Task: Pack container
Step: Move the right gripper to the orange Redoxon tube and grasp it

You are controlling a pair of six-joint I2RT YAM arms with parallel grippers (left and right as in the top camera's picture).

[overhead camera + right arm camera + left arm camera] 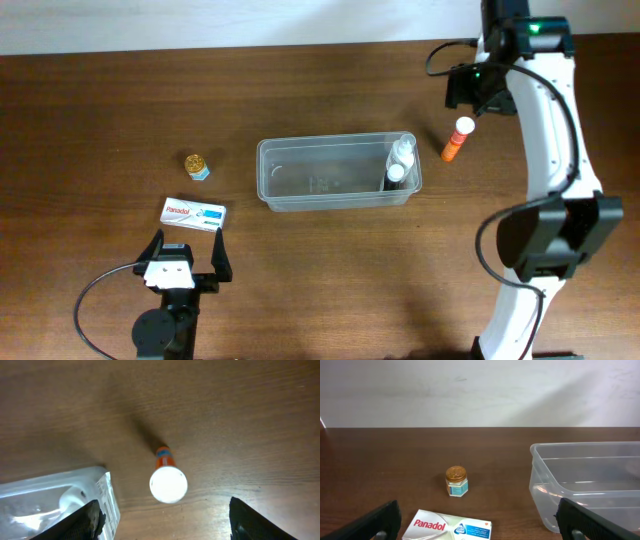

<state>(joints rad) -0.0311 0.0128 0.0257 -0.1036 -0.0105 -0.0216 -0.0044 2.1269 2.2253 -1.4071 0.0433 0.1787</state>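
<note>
Jaws on both arms stand apart, holding nothing: from overhead, the left gripper (188, 250) sits nearer the robot than the container (320, 185) and off its left end, while the right gripper (468, 88) hangs beyond the container's right end, near an orange tube (456, 140). In the left wrist view the container (585, 485) stands ahead and right of the parted fingers (592, 520), with a box (452, 527) and a jar (456, 481) to its left. In the right wrist view only the container's corner (50, 495) shows, left of the tube (168, 482), which lies between the spread fingers (87, 520).
</note>
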